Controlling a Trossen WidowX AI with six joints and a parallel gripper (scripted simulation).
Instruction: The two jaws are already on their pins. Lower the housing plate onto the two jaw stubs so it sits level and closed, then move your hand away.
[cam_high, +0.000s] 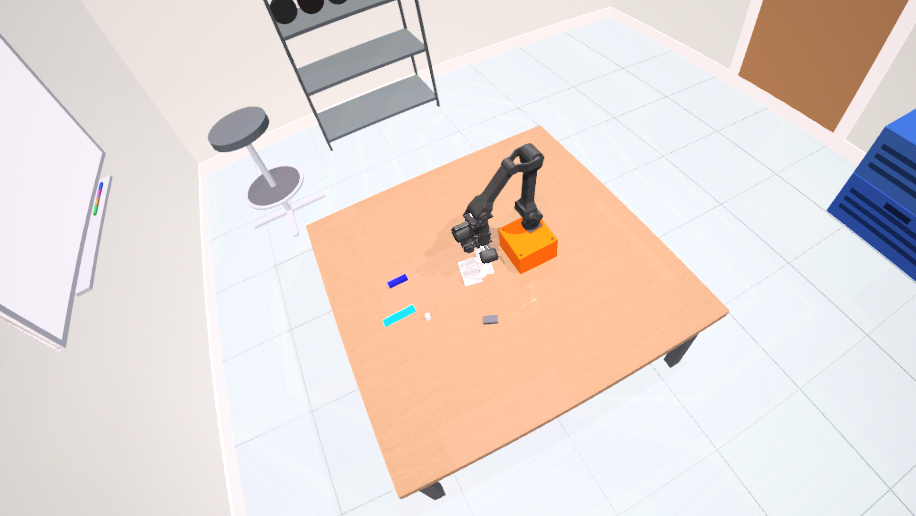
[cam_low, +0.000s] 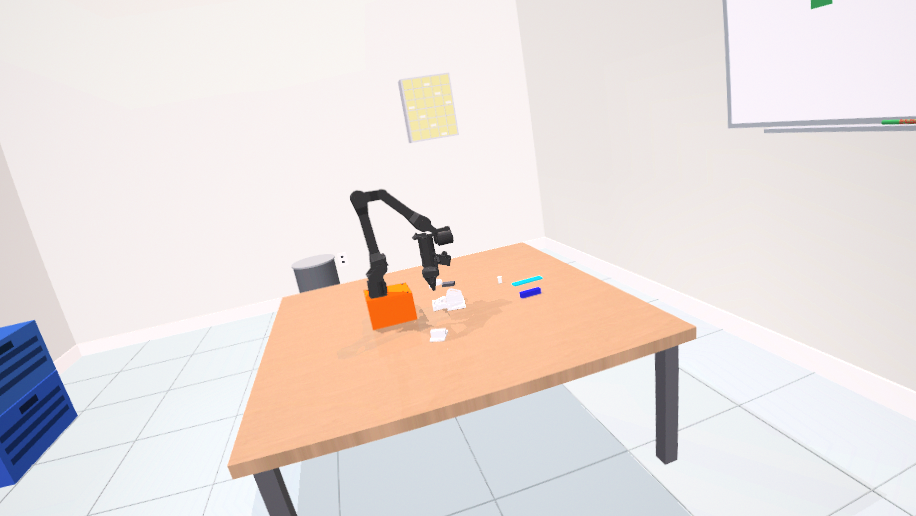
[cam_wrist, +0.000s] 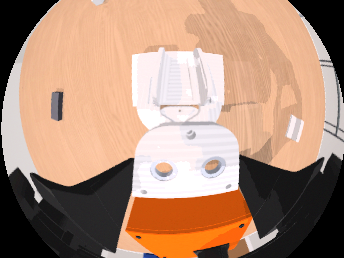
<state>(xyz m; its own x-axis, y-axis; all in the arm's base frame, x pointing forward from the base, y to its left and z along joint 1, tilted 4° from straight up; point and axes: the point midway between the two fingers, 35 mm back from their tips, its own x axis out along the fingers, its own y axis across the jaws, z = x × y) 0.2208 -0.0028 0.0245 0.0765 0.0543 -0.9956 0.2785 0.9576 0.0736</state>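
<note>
The white housing plate (cam_wrist: 187, 150) (cam_low: 438, 282), with two round through-holes and a smaller round feature near its far edge, is held at its two sides. My gripper (cam_wrist: 185, 162) (cam_low: 433, 287) (cam_high: 479, 252) is shut on it. The white base (cam_wrist: 142, 80) (cam_high: 473, 272) (cam_low: 455, 301) stands on the table below and beyond the plate. Two upright jaws, the left jaw (cam_wrist: 161, 75) and the right jaw (cam_wrist: 201, 75), stand side by side on it. In the wrist view the plate covers the base's near part. The pins and stubs cannot be made out, and the plate's height is hard to judge.
The orange arm mount (cam_high: 528, 246) (cam_low: 392, 308) (cam_wrist: 187, 215) is close to the base. A small white piece (cam_low: 438, 334) (cam_wrist: 295, 128) lies at one side, a dark grey block (cam_high: 490, 319) (cam_wrist: 57, 106) at the other. A blue block (cam_high: 397, 280) and a cyan strip (cam_high: 399, 315) lie farther out.
</note>
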